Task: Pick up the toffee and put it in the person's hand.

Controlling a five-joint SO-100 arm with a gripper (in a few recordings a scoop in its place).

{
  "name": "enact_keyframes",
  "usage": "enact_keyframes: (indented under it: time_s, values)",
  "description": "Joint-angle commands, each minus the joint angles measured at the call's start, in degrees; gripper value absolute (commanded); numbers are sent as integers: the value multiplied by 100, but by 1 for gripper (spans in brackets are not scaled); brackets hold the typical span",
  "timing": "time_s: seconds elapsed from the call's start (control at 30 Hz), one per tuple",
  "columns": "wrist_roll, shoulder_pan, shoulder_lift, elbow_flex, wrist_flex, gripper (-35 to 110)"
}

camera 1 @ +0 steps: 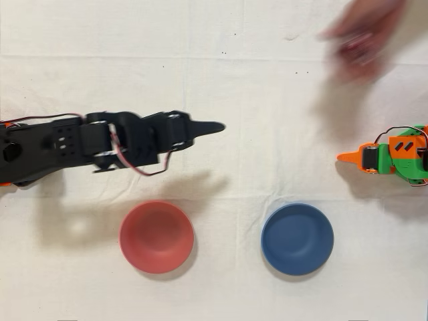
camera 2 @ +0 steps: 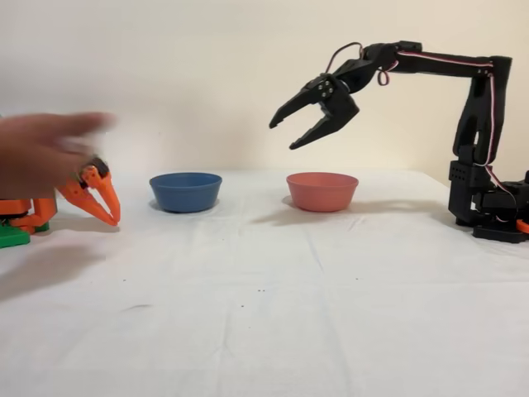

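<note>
— Black arm's up high over the counter (camera 2: pixel 273 314), its fingers (camera 2: pixel 285 135) spread apart with nothing between them, hanging above open cloth in the overhead view.

— And the toffee (camera 1: pixel 359 47)?

— Looks like a reddish smear in the person's hand (camera 1: pixel 364 33), up by the counter's far right corner in the overhead view. The hand is too blurred to be sure.

— Anything between the fingers and that hand?

— Open cloth, from above. The pink bowl and the blue bowl (camera 1: pixel 297 239) sit side by side along the near edge, well apart from each other. The idle orange arm (camera 1: pixel 394 157) sits at the right edge, just below the hand.
</note>
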Motion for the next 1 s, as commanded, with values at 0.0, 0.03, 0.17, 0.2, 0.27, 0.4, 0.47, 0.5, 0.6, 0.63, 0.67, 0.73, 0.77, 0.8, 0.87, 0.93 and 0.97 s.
enact_keyframes:
  time_s: [0.0,0.03,0.17,0.2,0.27,0.4,0.47,0.5,0.6,0.63,0.67,0.73,0.77,0.8,0.87,0.93,0.97]
  values:
    - [88,97,1318,659,149,19]
    - [88,123,1547,896,176,19]
    - [308,237,2461,1978,316,14]
    - [387,281,2725,2312,343,12]
    - [448,369,3305,2953,413,11]
    - [281,483,4579,4069,448,5]
    - [308,571,5080,4438,571,3]
    - [290,615,5317,4579,668,1]
    - [185,703,5871,4887,976,0]
    - [158,721,6003,4939,1099,0]
    - [114,747,6117,4992,1204,0]
    - [88,756,6337,5115,1354,0]
    - [70,756,6451,5203,1389,0]
    - [70,756,6565,5273,1433,0]
    - [79,765,6776,5396,1556,0]
    - [70,765,6935,5502,1652,0]
    - [70,756,7014,5563,1696,0]
